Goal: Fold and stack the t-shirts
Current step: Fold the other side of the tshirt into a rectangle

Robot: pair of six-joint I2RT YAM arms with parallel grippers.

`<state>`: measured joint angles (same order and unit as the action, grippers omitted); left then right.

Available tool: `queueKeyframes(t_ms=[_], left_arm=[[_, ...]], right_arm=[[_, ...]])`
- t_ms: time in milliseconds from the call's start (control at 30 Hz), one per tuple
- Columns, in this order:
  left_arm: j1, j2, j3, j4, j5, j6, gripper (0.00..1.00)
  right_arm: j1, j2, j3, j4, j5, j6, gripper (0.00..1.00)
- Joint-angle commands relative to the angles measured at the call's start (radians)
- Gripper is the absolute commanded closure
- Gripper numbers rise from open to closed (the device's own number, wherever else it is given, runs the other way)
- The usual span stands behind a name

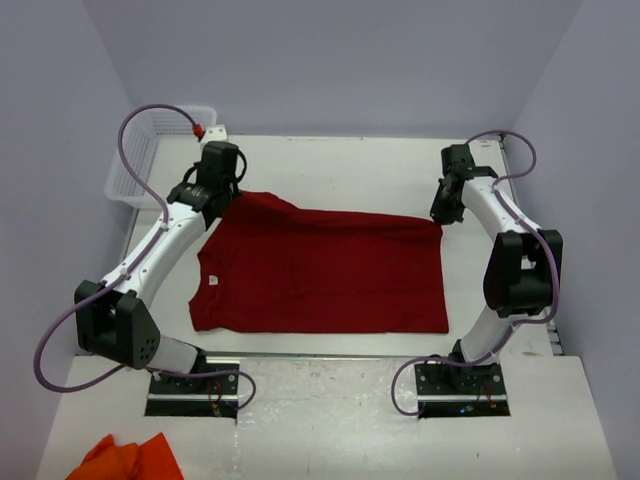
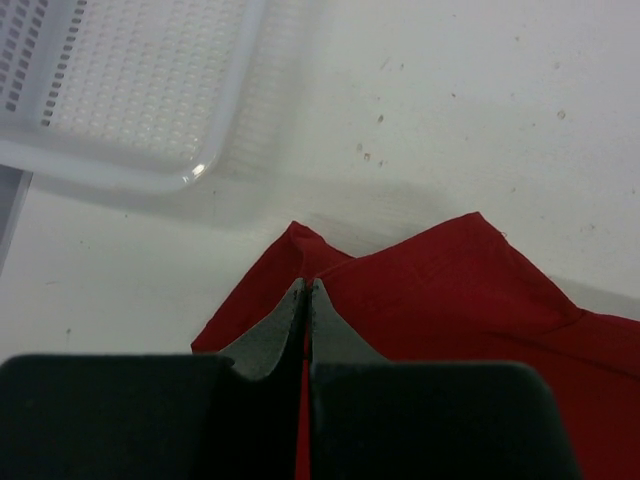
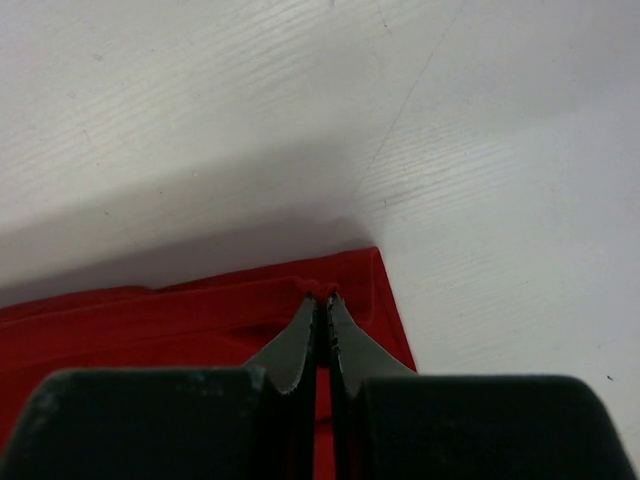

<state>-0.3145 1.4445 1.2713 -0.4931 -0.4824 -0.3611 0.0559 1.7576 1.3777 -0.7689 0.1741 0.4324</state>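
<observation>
An orange cloth (image 1: 130, 458) lay at the near edge. Beyond it the red t-shirt (image 1: 320, 275) lay spread on the table (image 1: 350, 170), its far left corner pinched by the left gripper (image 2: 306, 288) and its far right corner by the right gripper (image 3: 321, 293). A white basket (image 1: 140, 160) stood at the far left.

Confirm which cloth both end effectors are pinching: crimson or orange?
The crimson t-shirt, spread mid-table: left end effector and right end effector are shut on its far edge. The orange cloth lies untouched, bottom left of the top view.

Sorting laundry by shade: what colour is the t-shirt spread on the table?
Dark crimson red, plain; the t-shirt shows best in the top external view.
</observation>
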Motion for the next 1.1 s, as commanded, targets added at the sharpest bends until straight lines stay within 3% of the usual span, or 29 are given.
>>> queueKeyframes(t_ms=[0,267,1067], left_arm=[[-0.003,-0.078,-0.018,-0.005,-0.042,-0.051,1.0],[-0.032,-0.196,-0.099,-0.042,-0.03,-0.104,1.0],[-0.054,-0.455,-0.213,-0.255,-0.039,-0.206,1.0]], right_arm=[[-0.004,-0.058,-0.028,0.019,0.038,0.032,1.0],[0.013,-0.191,-0.123,0.045,0.047,0.057,1.0],[0.087,-0.314,-0.324,0.03,0.097,0.114,1.0]])
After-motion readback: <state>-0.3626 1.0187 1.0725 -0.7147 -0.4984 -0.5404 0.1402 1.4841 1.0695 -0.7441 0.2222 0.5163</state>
